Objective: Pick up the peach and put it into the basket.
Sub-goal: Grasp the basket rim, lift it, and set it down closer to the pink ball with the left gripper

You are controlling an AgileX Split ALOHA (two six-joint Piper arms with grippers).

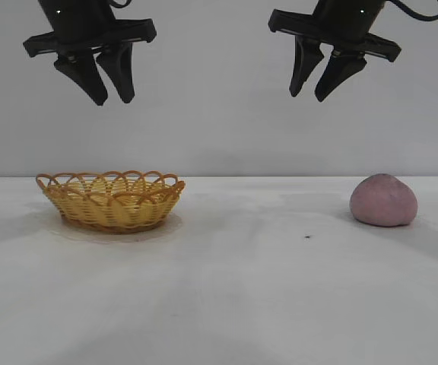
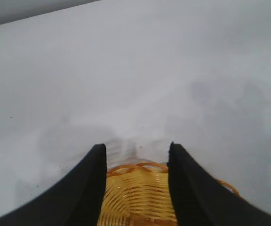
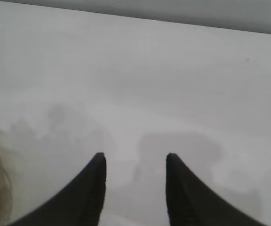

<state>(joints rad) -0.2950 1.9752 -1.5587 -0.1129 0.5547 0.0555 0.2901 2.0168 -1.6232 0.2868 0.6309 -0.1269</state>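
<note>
While the peach (image 1: 383, 201) rests on the bench (image 1: 249, 296) at the right side of the exterior view, well apart from the basket (image 1: 111, 200) at the left, no grasp has yet been made. Both grippers hang high above the bench with fingers spread and nothing held: the right gripper (image 1: 322, 79) up and somewhat inward of the peach, the left gripper (image 1: 106, 80) over the basket. For the pick, the right gripper is best centred over the peach's rounded top and lowered until the fingers straddle its widest part before closing. Open bench lies all around the peach and between the two objects. At release, the basket's looped rim should be cleared from above.
</note>
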